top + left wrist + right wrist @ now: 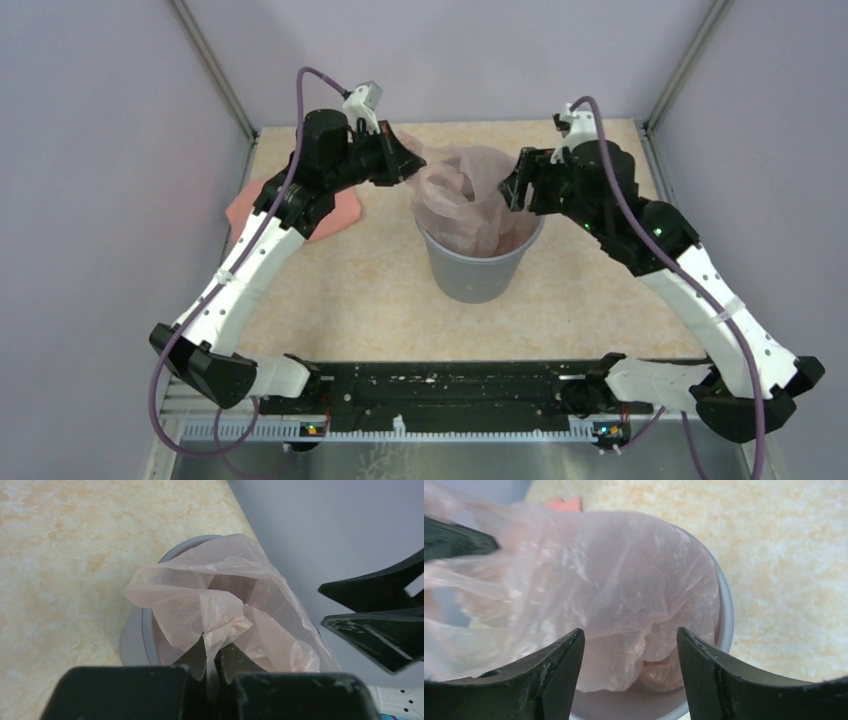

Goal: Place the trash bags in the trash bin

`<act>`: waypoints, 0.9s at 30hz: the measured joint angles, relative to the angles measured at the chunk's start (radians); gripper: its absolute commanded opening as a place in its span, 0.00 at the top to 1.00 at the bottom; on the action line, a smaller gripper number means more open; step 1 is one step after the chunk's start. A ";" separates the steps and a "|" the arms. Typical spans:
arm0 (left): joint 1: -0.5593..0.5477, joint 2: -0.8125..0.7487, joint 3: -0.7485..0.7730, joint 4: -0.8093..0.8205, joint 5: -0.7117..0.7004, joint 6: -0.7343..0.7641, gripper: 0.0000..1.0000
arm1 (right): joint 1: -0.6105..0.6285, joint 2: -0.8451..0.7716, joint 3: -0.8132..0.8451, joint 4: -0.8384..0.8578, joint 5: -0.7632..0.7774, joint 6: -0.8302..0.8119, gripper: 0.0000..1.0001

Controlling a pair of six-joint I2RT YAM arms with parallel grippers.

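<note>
Well, at the far left of the table [340, 300] lies a flat pink thing [243, 208]. Next comes the left gripper [408, 158], squeezed tight on a corner of the trash bag [462, 190] and holding it up over the far left side of the trash bin [478, 275]. The grey bin stands in the middle, with the pink bag partly down inside and partly puffed up above its rim. The right gripper [512, 188] is by the bin's right rim, its jaws wide apart, gripping nothing
</note>
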 measured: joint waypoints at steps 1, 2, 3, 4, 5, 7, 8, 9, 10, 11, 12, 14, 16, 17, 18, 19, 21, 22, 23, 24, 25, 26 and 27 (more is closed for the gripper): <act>-0.002 0.000 -0.002 0.000 0.000 0.000 1.00 | 0.000 -0.010 0.016 -0.001 -0.006 -0.001 0.31; -0.004 0.000 -0.005 0.000 0.000 0.000 1.00 | 0.003 -0.021 0.031 -0.003 -0.013 -0.004 0.31; -0.007 0.000 -0.007 0.000 -0.002 0.000 1.00 | 0.010 -0.031 0.047 -0.006 -0.019 -0.007 0.31; -0.011 0.000 -0.010 0.000 -0.004 0.000 1.00 | 0.020 -0.040 0.060 -0.010 -0.022 -0.009 0.30; -0.019 0.000 -0.013 0.000 -0.005 -0.001 1.00 | 0.045 -0.048 0.076 -0.018 -0.022 -0.014 0.30; -0.035 0.002 -0.014 0.000 -0.008 0.000 1.00 | 0.105 -0.055 0.097 -0.024 -0.015 -0.023 0.29; -0.046 0.004 -0.014 0.000 -0.012 0.000 1.00 | 0.154 -0.055 0.112 -0.027 0.000 -0.030 0.28; -0.058 0.007 -0.014 0.000 -0.014 -0.001 1.00 | 0.210 -0.051 0.127 -0.030 0.012 -0.039 0.28; -0.070 0.011 -0.014 0.002 -0.017 -0.001 1.00 | 0.270 -0.045 0.144 -0.029 0.024 -0.049 0.27; -0.082 0.016 -0.014 0.001 -0.023 -0.001 1.00 | 0.335 -0.035 0.163 -0.030 0.042 -0.063 0.26; -0.089 0.022 -0.014 0.000 -0.026 -0.001 1.00 | 0.374 -0.024 0.177 -0.030 0.058 -0.074 0.25; -0.103 0.032 -0.014 0.001 -0.031 -0.001 1.00 | 0.436 0.003 0.202 -0.034 0.099 -0.096 0.25; -0.116 0.042 -0.014 0.000 -0.039 -0.002 1.00 | 0.477 0.039 0.219 -0.043 0.146 -0.116 0.25; -0.118 0.044 -0.014 0.000 -0.042 -0.002 1.00 | 0.491 0.058 0.223 -0.046 0.171 -0.124 0.25; -0.121 0.046 -0.014 0.000 -0.047 -0.002 1.00 | 0.502 0.078 0.223 -0.046 0.191 -0.131 0.26; -0.124 0.047 -0.014 0.000 -0.050 -0.002 1.00 | 0.509 0.093 0.223 -0.050 0.206 -0.136 0.27; -0.127 0.048 -0.014 0.000 -0.058 -0.002 1.00 | 0.518 0.125 0.223 -0.067 0.245 -0.142 0.32; -0.128 0.048 -0.014 -0.001 -0.060 -0.002 1.00 | 0.519 0.135 0.222 -0.077 0.261 -0.146 0.37; -0.129 0.048 -0.014 0.000 -0.061 -0.001 1.00 | 0.519 0.143 0.222 -0.085 0.279 -0.148 0.45; -0.129 0.048 -0.014 0.000 -0.064 -0.001 1.00 | 0.519 0.147 0.220 -0.090 0.292 -0.149 0.53; -0.130 0.048 -0.014 -0.001 -0.065 -0.001 1.00 | 0.520 0.147 0.214 -0.092 0.307 -0.149 0.63; -0.130 0.048 -0.014 -0.002 -0.068 -0.001 1.00 | 0.520 0.145 0.209 -0.100 0.327 -0.148 0.71; -0.131 0.048 -0.014 -0.004 -0.070 -0.001 1.00 | 0.520 0.143 0.207 -0.111 0.349 -0.145 0.78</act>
